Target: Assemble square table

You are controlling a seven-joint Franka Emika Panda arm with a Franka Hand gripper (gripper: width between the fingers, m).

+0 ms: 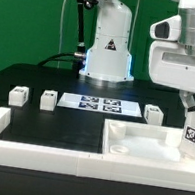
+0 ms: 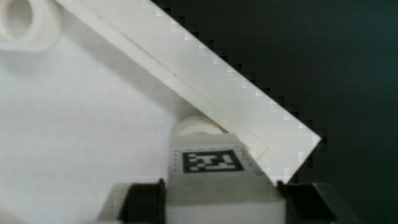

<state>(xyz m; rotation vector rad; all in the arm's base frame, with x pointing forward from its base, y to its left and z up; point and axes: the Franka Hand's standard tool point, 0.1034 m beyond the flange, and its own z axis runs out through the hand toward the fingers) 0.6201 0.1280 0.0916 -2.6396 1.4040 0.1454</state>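
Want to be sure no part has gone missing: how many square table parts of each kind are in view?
Loose legs: 3
Held leg, between the fingers: 1
Square tabletop: 1
Total: 5

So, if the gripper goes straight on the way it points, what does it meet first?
Probably the white plastic square slab, near its edge; the small white tagged leg in the gripper would touch first.
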